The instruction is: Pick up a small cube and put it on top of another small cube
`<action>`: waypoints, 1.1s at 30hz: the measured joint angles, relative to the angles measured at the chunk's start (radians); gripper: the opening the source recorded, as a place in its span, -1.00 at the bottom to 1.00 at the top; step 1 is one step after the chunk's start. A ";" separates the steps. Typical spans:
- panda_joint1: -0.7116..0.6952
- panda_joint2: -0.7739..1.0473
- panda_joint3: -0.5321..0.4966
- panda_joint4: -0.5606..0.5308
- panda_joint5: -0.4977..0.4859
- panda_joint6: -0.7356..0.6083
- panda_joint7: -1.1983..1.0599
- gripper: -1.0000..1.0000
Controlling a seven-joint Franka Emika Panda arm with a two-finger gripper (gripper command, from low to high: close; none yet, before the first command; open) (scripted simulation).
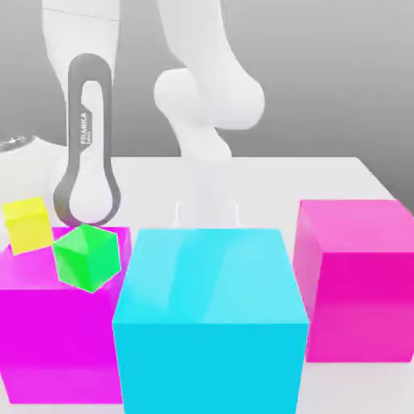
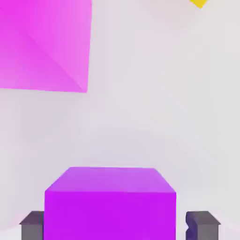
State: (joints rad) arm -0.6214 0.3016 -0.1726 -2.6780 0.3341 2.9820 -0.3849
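The small yellow cube sits at the exterior view's left, over the top of the left magenta block; one corner of the yellow cube shows in the hand view, far from the fingers. The small green cube stands tilted on a corner on top of that magenta block. My gripper is down on the table behind the left magenta block. It is open around a purple cube, with one dark finger on each side of it.
A big magenta block fills the exterior view's lower left, and a second big magenta block stands at its right. A magenta block lies ahead of the hand. White table lies between it and the purple cube.
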 joint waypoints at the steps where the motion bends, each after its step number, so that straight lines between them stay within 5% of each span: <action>1: 0.000 0.000 0.000 0.000 0.000 -0.001 0.000 -1.00; 5: 0.023 -0.042 -0.033 -0.015 -0.053 -0.040 0.061 -1.00; 10: 0.071 -0.202 -0.119 -0.040 -0.258 -0.177 0.224 -1.00; 19: 0.032 -0.320 -0.169 0.230 -0.547 -0.557 0.659 -1.00; 26: 0.105 -0.406 -0.096 0.368 -0.559 -0.796 0.966 -1.00; 33: 0.229 -0.494 0.052 0.417 -0.446 -0.937 1.220 -1.00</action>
State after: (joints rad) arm -0.3926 -0.1926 -0.1208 -2.2605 -0.1115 2.0448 0.8354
